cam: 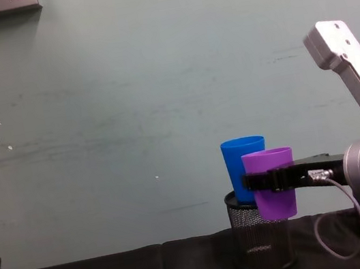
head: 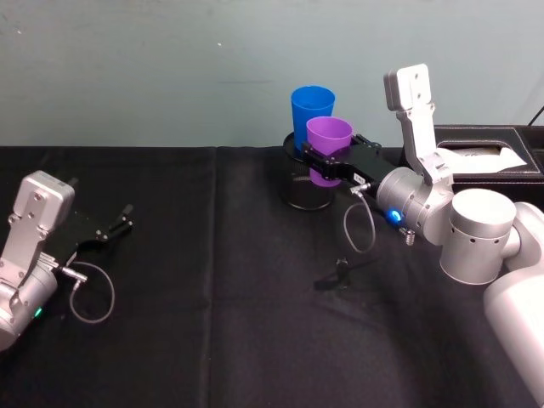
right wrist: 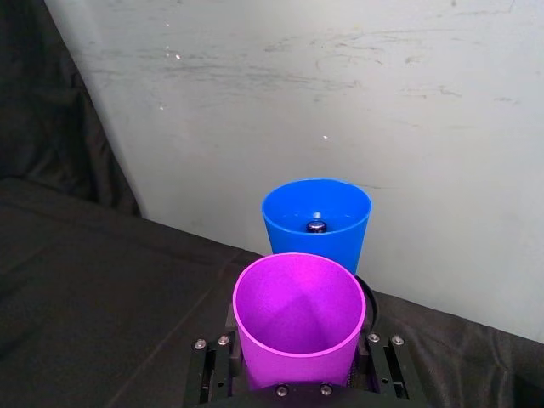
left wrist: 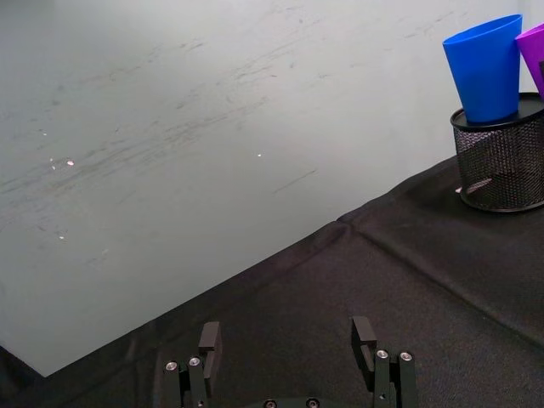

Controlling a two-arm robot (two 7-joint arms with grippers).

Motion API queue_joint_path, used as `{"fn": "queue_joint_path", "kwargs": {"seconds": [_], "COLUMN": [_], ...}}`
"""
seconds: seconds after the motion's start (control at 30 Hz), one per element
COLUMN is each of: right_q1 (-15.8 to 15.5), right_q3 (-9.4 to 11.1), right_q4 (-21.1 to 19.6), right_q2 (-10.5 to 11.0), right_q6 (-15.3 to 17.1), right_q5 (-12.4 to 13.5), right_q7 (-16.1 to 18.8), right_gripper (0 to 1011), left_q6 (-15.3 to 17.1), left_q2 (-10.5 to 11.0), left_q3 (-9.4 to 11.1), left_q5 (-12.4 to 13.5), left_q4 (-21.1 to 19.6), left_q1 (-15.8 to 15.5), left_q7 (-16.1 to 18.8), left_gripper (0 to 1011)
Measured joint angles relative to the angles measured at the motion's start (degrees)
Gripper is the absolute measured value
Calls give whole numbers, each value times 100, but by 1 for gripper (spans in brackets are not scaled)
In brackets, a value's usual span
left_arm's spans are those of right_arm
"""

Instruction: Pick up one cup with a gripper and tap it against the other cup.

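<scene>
A lab setup: black-draped table (head: 212, 340) against a scuffed wall (head: 170, 68)

The base of the blue cup (cam: 235, 166) is in view on top of the mesh holder (cam: 254, 246).

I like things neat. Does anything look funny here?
Yes: the blue cup sits on top of the mesh holder, not on the table. The right gripper holds the purple cup up beside it.
</scene>
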Motion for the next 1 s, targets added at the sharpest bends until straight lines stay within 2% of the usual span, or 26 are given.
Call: {"fn": "queue_joint_path", "kwargs": {"seconds": [1.0], "right_q1": [0], "right_q3": [0], "right_q4": [0], "right_q2": [0], "right_q6": [0], "right_q5": [0], "right_q7": [0], "right_gripper": [715], "left_q6": [0], "left_q2": [0], "left_q3": [0], "left_q5": [0], "left_q4": [0], "left_q1": [0], "left_q7": [0], "left_gripper": [1000]}}
